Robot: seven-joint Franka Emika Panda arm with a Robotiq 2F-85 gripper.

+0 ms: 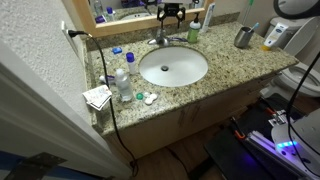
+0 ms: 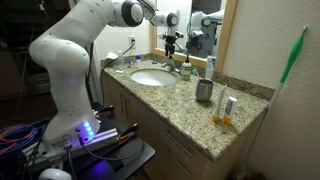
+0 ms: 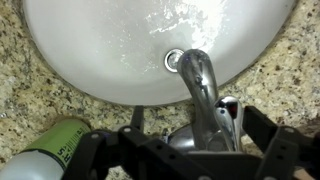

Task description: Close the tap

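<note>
Bathroom vanity here: speckled granite countertop [image 1: 215, 80], an oval white basin [image 1: 173, 67] sunk into it, and a mirror [image 1: 128, 8] along the back. The tap [image 3: 200, 85] sits at the rear rim of the basin, with its spout reaching out over the drain [image 3: 175, 60]. The gripper [image 1: 172, 18] hangs right above it, not touching anything and spread wide. In the wrist view the two black fingers [image 3: 283, 150] sit either side of the tap body with nothing pinched.

So the step in hand looks like lining up on a handle. My take: there's a shiny handle [image 3: 228, 116] just beside the spout, and that's the bit to go for, not the spout itself. I'd slide over until the handle is centred between the fingers, come straight down, pinch gently, then turn from the wrist. Chrome is slick, so grab low and square or it'll probably skate off.

Can't tell from these shots whether water is actually running, though the bowl looks wet. Mind the green bottle [image 3: 55, 140] close to one finger. The metal cup [image 1: 243, 37] is well off to the side, so no worry there.
</note>
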